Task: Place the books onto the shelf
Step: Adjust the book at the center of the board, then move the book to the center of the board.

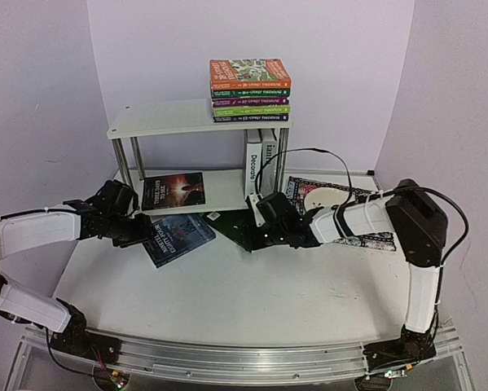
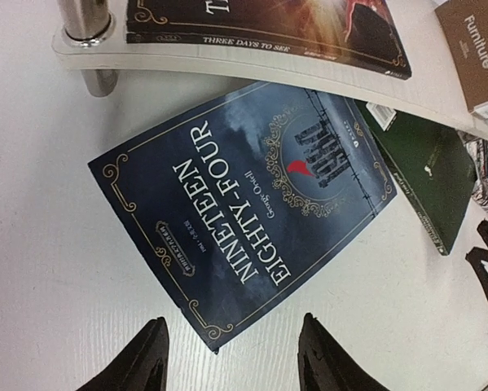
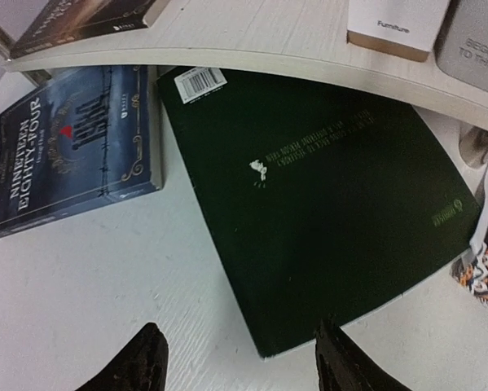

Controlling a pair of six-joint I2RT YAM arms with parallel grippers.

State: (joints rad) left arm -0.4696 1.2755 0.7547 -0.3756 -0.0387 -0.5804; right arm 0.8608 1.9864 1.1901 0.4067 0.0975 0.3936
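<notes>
White table (image 1: 227, 297) carries a patterned mat (image 1: 299, 187) beside the shelf (image 1: 170, 120).

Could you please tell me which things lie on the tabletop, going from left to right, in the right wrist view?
blue Nineteen Eighty-Four book -> dark green book -> patterned mat, only its edge showing at the right border

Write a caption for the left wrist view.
Open left gripper hovers over the Nineteen Eighty-Four book lying flat by the shelf.
</notes>
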